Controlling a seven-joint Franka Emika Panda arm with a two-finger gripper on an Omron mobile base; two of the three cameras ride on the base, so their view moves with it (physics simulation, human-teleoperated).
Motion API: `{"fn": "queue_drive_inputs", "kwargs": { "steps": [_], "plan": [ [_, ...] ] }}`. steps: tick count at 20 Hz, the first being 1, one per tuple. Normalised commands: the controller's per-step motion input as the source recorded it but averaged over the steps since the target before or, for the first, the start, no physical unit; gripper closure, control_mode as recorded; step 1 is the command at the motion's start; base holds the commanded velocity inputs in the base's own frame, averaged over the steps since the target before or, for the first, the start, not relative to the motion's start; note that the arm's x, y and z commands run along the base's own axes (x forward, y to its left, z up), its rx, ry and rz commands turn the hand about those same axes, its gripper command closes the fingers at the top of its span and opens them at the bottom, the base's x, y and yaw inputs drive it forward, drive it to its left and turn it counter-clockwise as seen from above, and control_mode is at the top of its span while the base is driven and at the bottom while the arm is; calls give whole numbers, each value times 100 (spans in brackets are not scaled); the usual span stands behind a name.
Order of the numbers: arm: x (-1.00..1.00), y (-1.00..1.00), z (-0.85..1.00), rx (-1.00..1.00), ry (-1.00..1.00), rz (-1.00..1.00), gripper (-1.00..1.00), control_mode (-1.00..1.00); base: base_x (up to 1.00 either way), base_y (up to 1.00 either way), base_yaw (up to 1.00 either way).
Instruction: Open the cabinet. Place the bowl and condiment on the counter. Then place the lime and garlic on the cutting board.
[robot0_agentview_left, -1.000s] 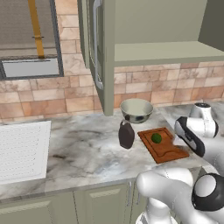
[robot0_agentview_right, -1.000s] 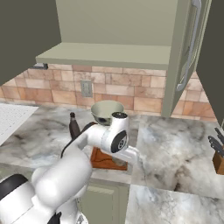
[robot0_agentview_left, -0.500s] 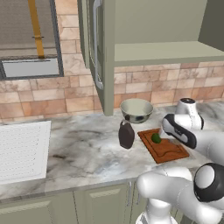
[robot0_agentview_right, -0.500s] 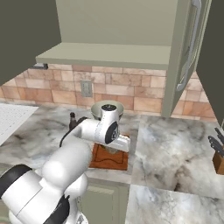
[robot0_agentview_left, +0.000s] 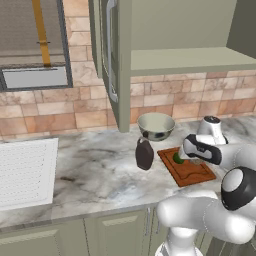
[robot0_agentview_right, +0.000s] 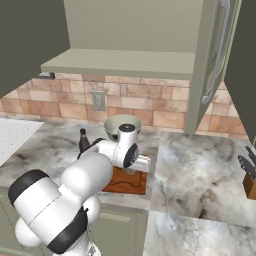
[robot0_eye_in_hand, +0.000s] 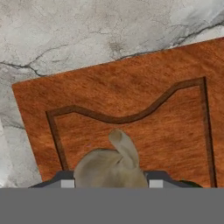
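Since a second ago the arm has swung down and forward, bringing the gripper (robot0_agentview_left: 196, 161) low over the cutting board (robot0_agentview_left: 192, 173) near the table's (robot0_agentview_left: 90, 175) front edge. The hand view shows the garlic (robot0_eye_in_hand: 111, 166) clamped between the fingers just above the board's grooved face; the base views partly hide it. The lime (robot0_agentview_left: 177, 158) sits on the board's left part. The bottle (robot0_agentview_left: 144, 153) stands left of the board, its label unreadable. The bowl (robot0_agentview_left: 156, 125) rests behind, under the open cabinet (robot0_agentview_left: 175, 30).

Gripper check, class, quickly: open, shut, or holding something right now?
Gripper: jaws shut on the garlic, just above the cutting board.
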Motion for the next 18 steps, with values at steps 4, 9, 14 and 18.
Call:
{"fn": "queue_drive_inputs", "kwargs": {
  "steps": [4, 9, 14, 18],
  "plan": [
    [0, 1, 11, 0, -5, 0, -100, -100, 0, 0, 0],
    [-8, 0, 39, 0, -4, 0, -100, -100, 0, 0, 0],
    [-53, -9, 54, 1, -9, 0, -100, -100, 0, 0, 0],
    [-100, -45, 7, 4, -13, -1, -100, -100, 0, 0, 0]
  ]
}}
